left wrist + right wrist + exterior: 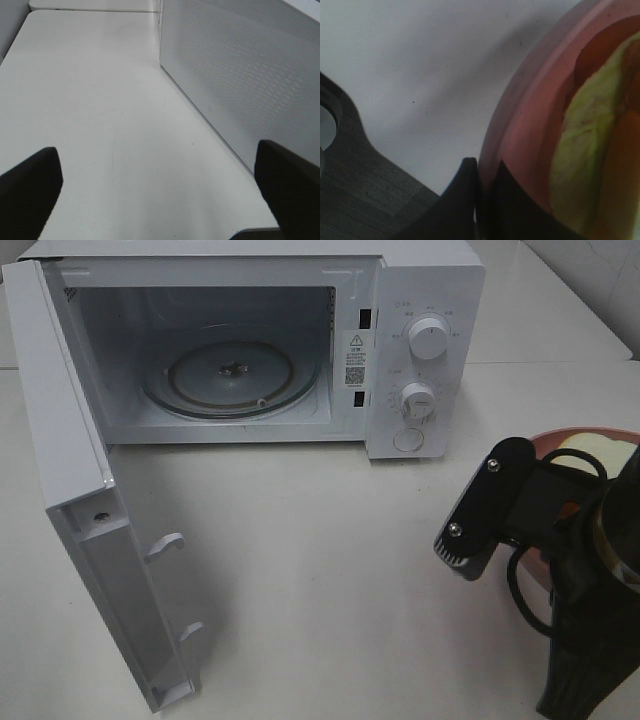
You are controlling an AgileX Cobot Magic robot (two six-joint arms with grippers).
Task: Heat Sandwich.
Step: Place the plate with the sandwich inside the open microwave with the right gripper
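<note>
Hard to give a heading or a long axis for the sandwich (598, 450). Flat on the round pink plate (556, 437) and mostly hidden behind the right arm (590, 570) in the high view, with only a pale corner of bread showing past it. Close up in the right wrist view (blurred), seen as a pale yellow-green band beside red and orange patches, running roughly along the plate's rim. Set on the right side of the table (320, 560), in front of and to the right of the microwave (425, 340), apart from it.

Right gripper (484, 167) narrowed onto the plate's rim, one finger outside and the other inside, pinching the edge. Left gripper (157, 170) spread wide and holding nothing, low over the table just beside the microwave's open door.

Microwave door (70, 460) swung fully open to the left, with the glass turntable (230, 375) in plain view in the cavity and two white dials (428, 338) on the front panel (one above the other). Table white and matt, faintly scuffed. Pale tiled wall (590, 270) at the back right.
</note>
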